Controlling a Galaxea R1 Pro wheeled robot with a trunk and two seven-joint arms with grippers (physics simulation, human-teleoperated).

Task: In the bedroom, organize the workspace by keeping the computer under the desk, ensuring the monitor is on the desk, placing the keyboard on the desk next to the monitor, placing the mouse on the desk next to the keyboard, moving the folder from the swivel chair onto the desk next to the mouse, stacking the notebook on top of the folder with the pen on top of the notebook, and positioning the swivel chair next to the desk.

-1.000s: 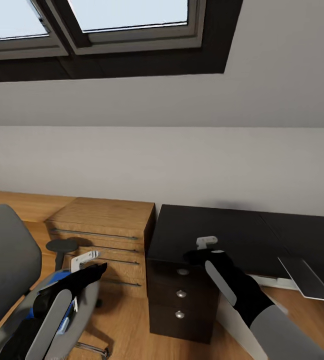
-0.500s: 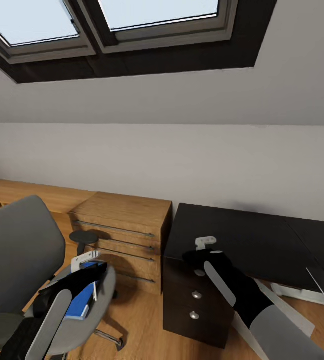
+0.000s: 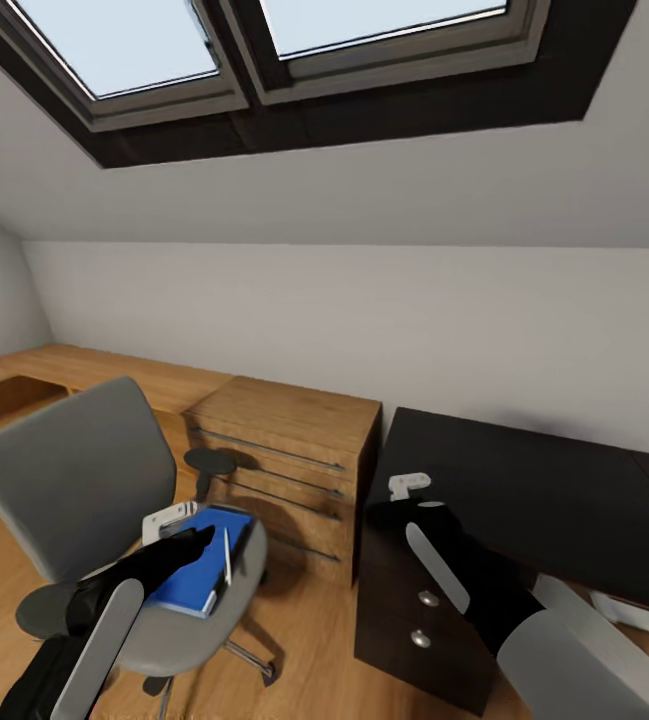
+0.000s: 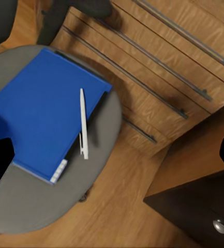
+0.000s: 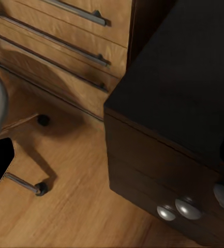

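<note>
The grey swivel chair (image 3: 64, 480) stands left of the wooden chest. On its seat (image 4: 34, 206) lies the blue folder (image 3: 196, 577) (image 4: 39, 113), and the white pen (image 3: 227, 556) (image 4: 83, 123) rests on the folder's edge. My left gripper (image 3: 196, 541) (image 4: 112, 155) hovers open well above the seat, over the folder's near end. My right gripper (image 3: 389, 515) (image 5: 112, 155) hangs open over the corner of the dark cabinet. The desk (image 3: 534, 490) shows its black top at the right. The computer, monitor, keyboard, mouse and notebook are out of view.
A wooden drawer chest (image 3: 289, 450) (image 4: 158, 72) stands between the chair and a dark cabinet with round knobs (image 3: 419, 610) (image 5: 179, 206). A low wooden ledge (image 3: 84, 365) runs along the wall under the sloped roof windows. The chair's casters (image 5: 39, 188) sit on the wood floor.
The camera has swung left, so everything has slid right in the picture. The chair with the folder and pen has come fully into view. Both arms hold the same pose.
</note>
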